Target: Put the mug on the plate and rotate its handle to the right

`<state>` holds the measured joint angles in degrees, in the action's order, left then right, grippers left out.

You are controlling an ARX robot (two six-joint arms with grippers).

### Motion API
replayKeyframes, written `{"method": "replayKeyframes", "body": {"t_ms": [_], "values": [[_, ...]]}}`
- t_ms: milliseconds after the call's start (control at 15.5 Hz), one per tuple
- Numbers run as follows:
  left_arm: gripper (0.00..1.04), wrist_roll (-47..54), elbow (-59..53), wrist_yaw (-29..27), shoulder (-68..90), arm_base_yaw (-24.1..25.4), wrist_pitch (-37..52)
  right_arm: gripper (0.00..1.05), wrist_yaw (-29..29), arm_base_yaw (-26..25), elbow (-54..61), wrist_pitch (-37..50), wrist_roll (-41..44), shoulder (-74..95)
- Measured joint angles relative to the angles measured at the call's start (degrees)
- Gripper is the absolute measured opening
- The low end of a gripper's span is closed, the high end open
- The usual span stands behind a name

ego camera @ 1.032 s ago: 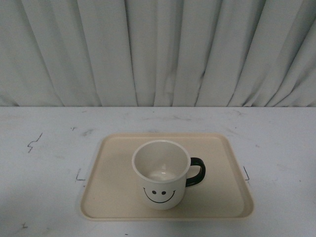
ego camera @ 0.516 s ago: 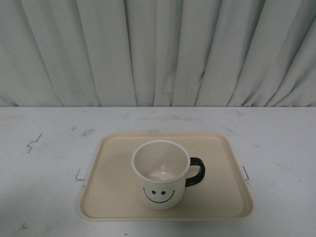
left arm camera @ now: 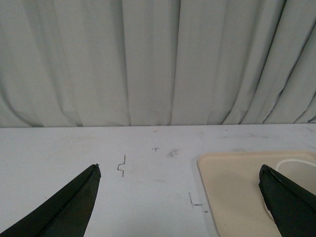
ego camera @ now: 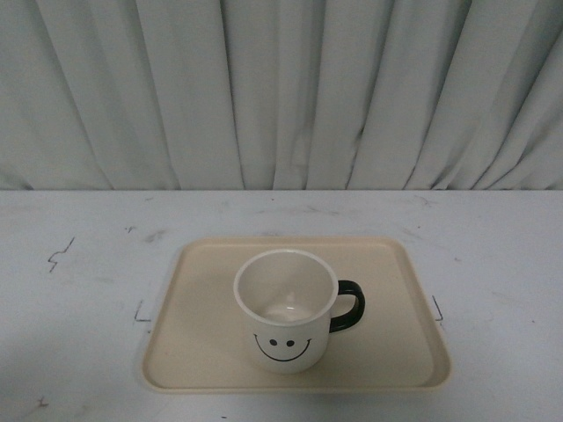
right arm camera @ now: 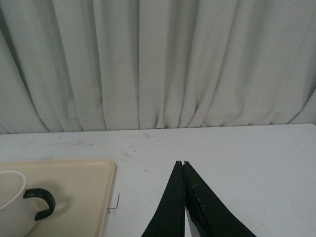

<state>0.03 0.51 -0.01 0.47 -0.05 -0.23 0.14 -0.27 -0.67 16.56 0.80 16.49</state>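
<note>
Nothing moved since a second ago — mug (ego camera: 286, 312) upright on plate (ego camera: 387, 352), handle (ego camera: 348, 305) pointing right. Left gripper (left arm camera: 180, 197) spread wide, right gripper (right arm camera: 183, 187) pinched closed — both clear, right one nearer the handle.

I'm seeing my left gripper (left arm camera: 180, 190) hanging with its fingers spread wide apart, while my right gripper (right arm camera: 183, 165) is sitting with fingertips pressed together, gripping nothing.

A glossy white glaze is shown on the mug (ego camera: 285, 312), with its handle (ego camera: 348, 305) in shiny black. The plate (ego camera: 198, 352) is seen as smooth beige plastic (matt, faintly sheened). The desk (ego camera: 79, 290) appears white, matt and scuffed. Pale pleated cloth forms the curtain (ego camera: 281, 92).
</note>
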Motion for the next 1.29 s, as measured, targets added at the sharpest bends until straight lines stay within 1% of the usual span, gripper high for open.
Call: {"method": "replayKeyframes", "body": {"t_ms": [194, 839, 968, 1032, 1097, 1161, 1226, 1290], "values": [[0.98, 0.0, 0.0, 0.0, 0.0, 0.0, 0.0, 0.02, 0.0, 0.0, 0.0, -3.7, 0.0, -3.8], [0.98, 0.0, 0.0, 0.0, 0.0, 0.0, 0.0, 0.02, 0.0, 0.0, 0.0, -6.5, 0.0, -6.6], [0.98, 0.0, 0.0, 0.0, 0.0, 0.0, 0.0, 0.02, 0.0, 0.0, -0.1, -10.3, 0.0, -9.0], [0.98, 0.0, 0.0, 0.0, 0.0, 0.0, 0.0, 0.02, -0.2, 0.0, 0.0, -14.8, 0.0, -11.6], [0.98, 0.0, 0.0, 0.0, 0.0, 0.0, 0.0, 0.02, -0.1, 0.0, 0.0, -16.7, 0.0, -13.7], [0.98, 0.0, 0.0, 0.0, 0.0, 0.0, 0.0, 0.02, -0.2, 0.0, -0.2, -15.8, 0.0, -16.2], [0.98, 0.0, 0.0, 0.0, 0.0, 0.0, 0.0, 0.02, -0.1, 0.0, 0.0, -17.2, 0.0, -16.2], [0.98, 0.0, 0.0, 0.0, 0.0, 0.0, 0.0, 0.16, -0.2, 0.0, 0.0, -16.9, 0.0, -16.2]]}}
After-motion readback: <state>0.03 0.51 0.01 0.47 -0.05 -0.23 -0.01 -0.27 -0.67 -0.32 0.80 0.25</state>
